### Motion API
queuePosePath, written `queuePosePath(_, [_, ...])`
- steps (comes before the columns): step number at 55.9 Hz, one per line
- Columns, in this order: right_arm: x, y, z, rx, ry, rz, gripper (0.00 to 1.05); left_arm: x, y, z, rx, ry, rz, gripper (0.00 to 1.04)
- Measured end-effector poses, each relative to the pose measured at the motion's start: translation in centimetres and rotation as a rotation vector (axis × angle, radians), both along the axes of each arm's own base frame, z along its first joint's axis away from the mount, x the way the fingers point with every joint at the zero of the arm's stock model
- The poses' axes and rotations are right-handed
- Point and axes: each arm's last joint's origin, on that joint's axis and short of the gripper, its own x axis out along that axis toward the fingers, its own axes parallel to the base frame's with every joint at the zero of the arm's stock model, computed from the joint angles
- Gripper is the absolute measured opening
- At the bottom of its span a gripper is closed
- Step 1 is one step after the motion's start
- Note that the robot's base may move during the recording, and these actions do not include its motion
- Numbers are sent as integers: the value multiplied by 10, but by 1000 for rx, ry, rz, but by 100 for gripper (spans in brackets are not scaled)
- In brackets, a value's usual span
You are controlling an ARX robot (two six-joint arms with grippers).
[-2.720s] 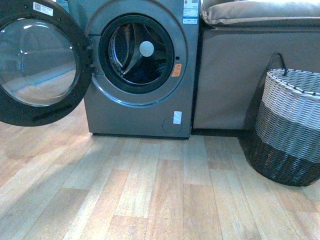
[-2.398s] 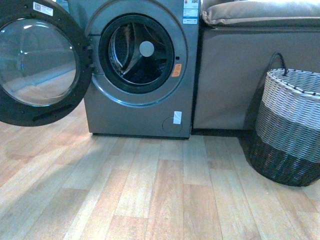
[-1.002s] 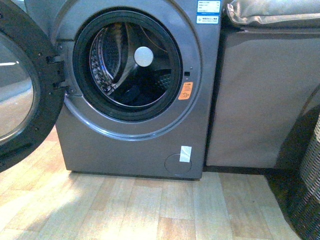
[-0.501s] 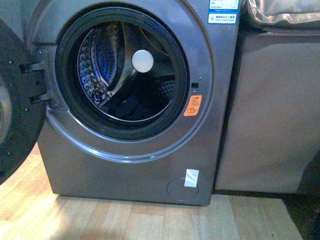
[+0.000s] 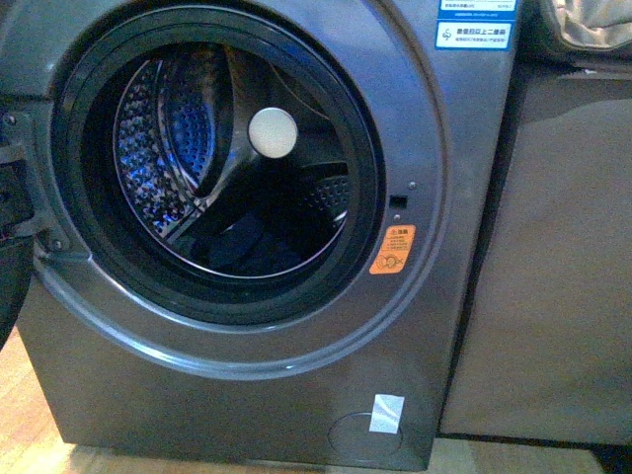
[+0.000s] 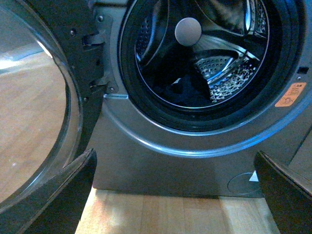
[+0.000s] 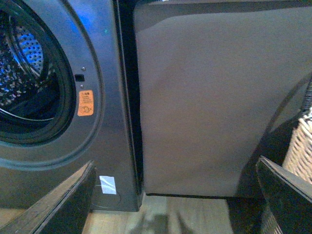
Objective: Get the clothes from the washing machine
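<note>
The grey washing machine (image 5: pixel 464 296) fills the front view, its round porthole open and its orange sticker (image 5: pixel 392 249) beside the mouth. Dark navy clothes (image 5: pixel 242 252) lie in folds at the bottom of the perforated drum. In the left wrist view the clothes (image 6: pixel 187 92) show inside the drum, and the open glass door (image 6: pixel 44 112) hangs at one side. My left gripper (image 6: pixel 180 195) is open and empty, low in front of the machine. My right gripper (image 7: pixel 178 200) is open and empty, facing the gap between the machine (image 7: pixel 107 97) and the cabinet. Neither arm shows in the front view.
A grey cabinet (image 5: pixel 563 257) stands against the machine's right side, with a cushion (image 5: pixel 592 25) on top. A woven basket (image 7: pixel 298 146) stands to the right of the cabinet. Wooden floor (image 6: pixel 161 214) lies below the machine.
The front view has closed in on the machine: the porthole has grown to fill the frame, the door has slid almost out at the left, and the basket has left that view.
</note>
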Motion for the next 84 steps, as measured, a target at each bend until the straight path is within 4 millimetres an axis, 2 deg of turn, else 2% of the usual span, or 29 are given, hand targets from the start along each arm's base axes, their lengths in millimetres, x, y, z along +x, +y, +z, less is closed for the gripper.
queuePosePath(22, [0,0,0,0,0,0,97,0,0,0,-1,4,-4,98])
queuePosePath(25, [0,0,0,0,0,-2,97,1,0,-1,-70,100,-79,98])
queuePosePath(28, [0,0,0,0,0,1,97,7,-1,-5,-211,253,-149,98])
queuePosePath(33, [0,0,0,0,0,-2,97,21,-3,-1,-273,303,-162,98])
queuePosePath(39, [0,0,0,0,0,-1,97,45,-11,21,-254,263,-193,98])
queuePosePath(44, [0,0,0,0,0,-1,97,76,-22,37,-238,238,-233,98])
queuePosePath(50, [0,0,0,0,0,-1,97,112,-35,43,-218,261,-258,98])
queuePosePath(67, [0,0,0,0,0,-1,97,200,-67,35,-159,363,-280,98])
queuePosePath(81, [0,0,0,0,0,-1,97,292,-88,0,-51,445,-264,98])
queuePosePath(84, [0,0,0,0,0,-1,97,302,-90,-4,-37,451,-261,98])
